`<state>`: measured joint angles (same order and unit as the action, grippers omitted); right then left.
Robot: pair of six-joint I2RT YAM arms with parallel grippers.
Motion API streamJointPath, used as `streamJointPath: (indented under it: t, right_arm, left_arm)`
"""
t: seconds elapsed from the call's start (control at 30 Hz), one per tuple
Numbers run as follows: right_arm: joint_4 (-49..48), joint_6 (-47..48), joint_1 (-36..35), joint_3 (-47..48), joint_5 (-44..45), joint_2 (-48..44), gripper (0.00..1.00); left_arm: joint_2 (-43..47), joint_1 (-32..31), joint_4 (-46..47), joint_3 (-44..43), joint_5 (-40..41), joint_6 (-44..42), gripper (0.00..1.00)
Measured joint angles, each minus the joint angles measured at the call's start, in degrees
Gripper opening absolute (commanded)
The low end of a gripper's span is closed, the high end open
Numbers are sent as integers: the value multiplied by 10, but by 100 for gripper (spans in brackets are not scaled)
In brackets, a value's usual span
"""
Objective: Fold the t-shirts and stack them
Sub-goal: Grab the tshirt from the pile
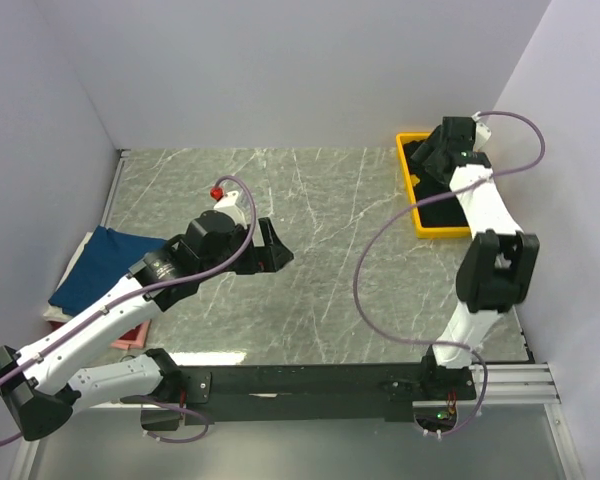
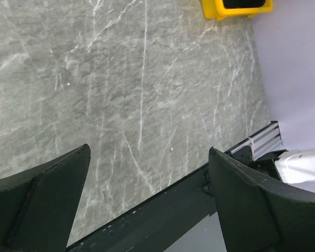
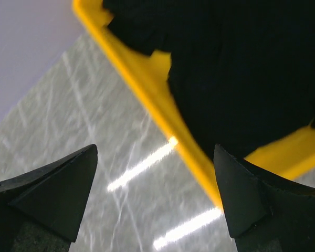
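A grey marble-patterned tabletop (image 1: 320, 200) with thin white veins fills the scene, closed in by plain pale walls (image 1: 280, 70) on the left, far and right sides. A yellow plastic tray (image 1: 442, 230) sits at the far right corner, close to the right wall. A black beam (image 1: 310, 382) runs along the near edge. A small red spot (image 1: 217, 190) shows left of centre, a fitting on the left gripper's white mount.

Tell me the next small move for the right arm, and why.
Probably lower the right gripper onto the black shirt in the yellow tray and close on it. Its jaws stand open and empty above the tray's edge, and that shirt lies heaped there, while a folded navy shirt sits at the left of the table.
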<state>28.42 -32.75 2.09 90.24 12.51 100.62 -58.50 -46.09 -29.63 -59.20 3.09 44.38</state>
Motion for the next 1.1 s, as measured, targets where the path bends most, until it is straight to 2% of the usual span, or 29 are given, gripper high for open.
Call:
streamJointPath:
  t: [0.2, 0.6, 0.8, 0.83, 0.93, 1.1]
  right_arm:
    - [24, -9, 43, 99, 29, 134, 98]
    - [64, -21, 101, 133, 29, 261, 92]
    - [75, -16, 101, 174, 18, 313, 70]
    - [76, -16, 101, 175, 15, 313, 70]
    - [82, -8, 101, 192, 9, 317, 60]
    - [91, 10, 101, 250, -3, 352, 39]
  left_arm:
    - [2, 10, -22, -6, -1, -5, 99]
    - [1, 47, -24, -7, -21, -17, 99]
    - [-6, 54, -23, -7, -33, -18, 100]
    - [-6, 55, -23, -7, -35, -18, 100]
    - [-6, 59, -23, -7, -39, -18, 99]
    - [-6, 63, -23, -7, -46, -19, 100]
